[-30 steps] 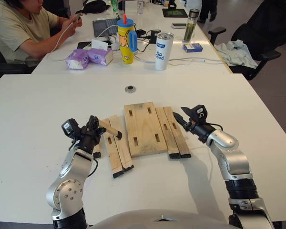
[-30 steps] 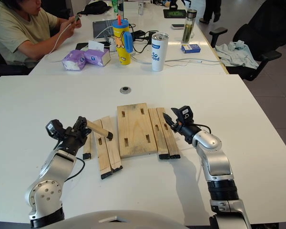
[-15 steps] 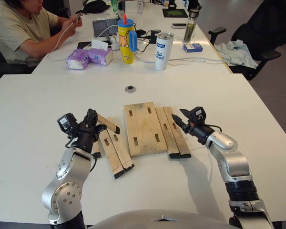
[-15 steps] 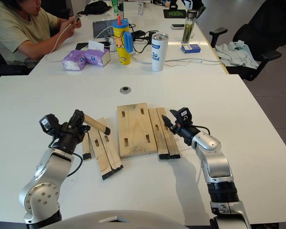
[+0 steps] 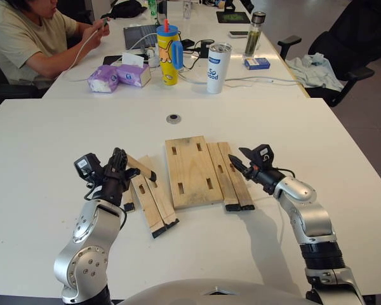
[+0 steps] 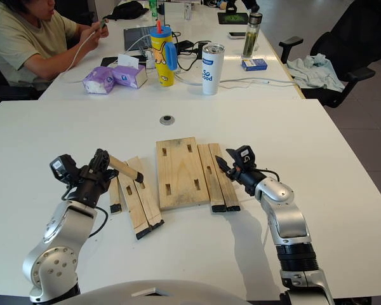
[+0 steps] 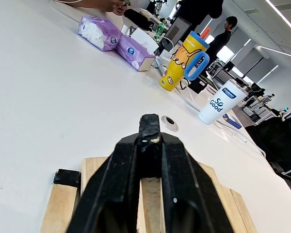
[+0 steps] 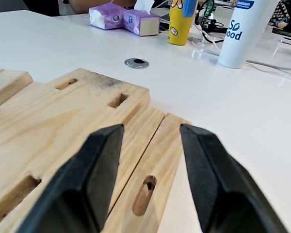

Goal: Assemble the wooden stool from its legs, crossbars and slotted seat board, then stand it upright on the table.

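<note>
The left gripper has its fingers closed on one end of a short crossbar, at the left side of the table, over the far ends of the left legs. The crossbar is plain dry wood, so I judge it light, stiff and not fragile, with a surface that does not slip much. Held at the end, it may turn in a two-finger pinch when its tip is pressed into a slot. A hold nearer its middle would keep it steadier.

Its long axis runs from the gripper to the right and a little near, and its dark free end points toward the seat board. I cannot tell whether this end touches the leg below.

The seat board lies flat in the middle, slots up, with its long axis from near to far. The left legs lie beside it, slightly slanted, and a second crossbar lies just left of them. The right legs lie straight against the board's right edge.

The right gripper hangs over the far part of the right legs with its fingers partly open and holds nothing.
</note>
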